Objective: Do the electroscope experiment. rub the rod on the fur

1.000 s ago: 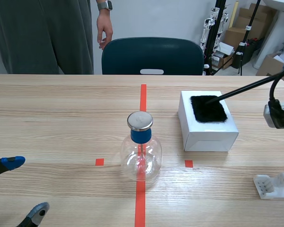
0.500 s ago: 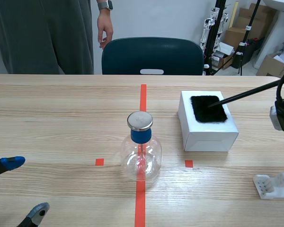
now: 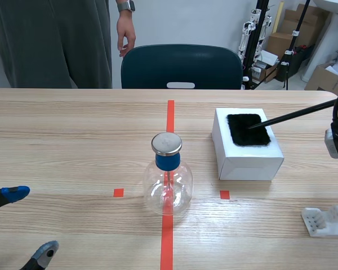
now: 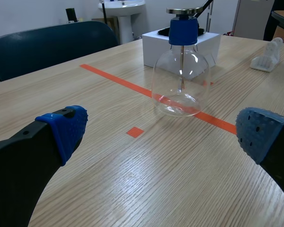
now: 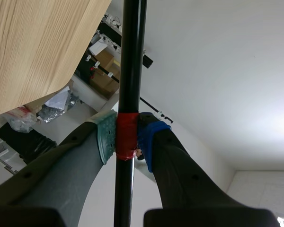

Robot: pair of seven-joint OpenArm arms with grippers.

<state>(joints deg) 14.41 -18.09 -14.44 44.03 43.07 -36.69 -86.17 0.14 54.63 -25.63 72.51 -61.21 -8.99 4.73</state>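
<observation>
The table (image 3: 73,140) bore a white box (image 3: 248,160) and, near it, a glass flask (image 3: 168,188). Black fur (image 3: 248,129) lay on the box top, and the rod (image 3: 293,116) slanted down with its tip touching the fur. The right gripper (image 5: 127,137) pinched the rod at its red band. The left gripper (image 4: 163,132) stood spread, apart from the flask.

Bright, even indoor light. Sheen is seen on the light wooden table (image 4: 132,170), small highlights on the clear round glass flask (image 4: 181,80). The white ceiling (image 5: 255,118) is blown out in the right wrist view.
</observation>
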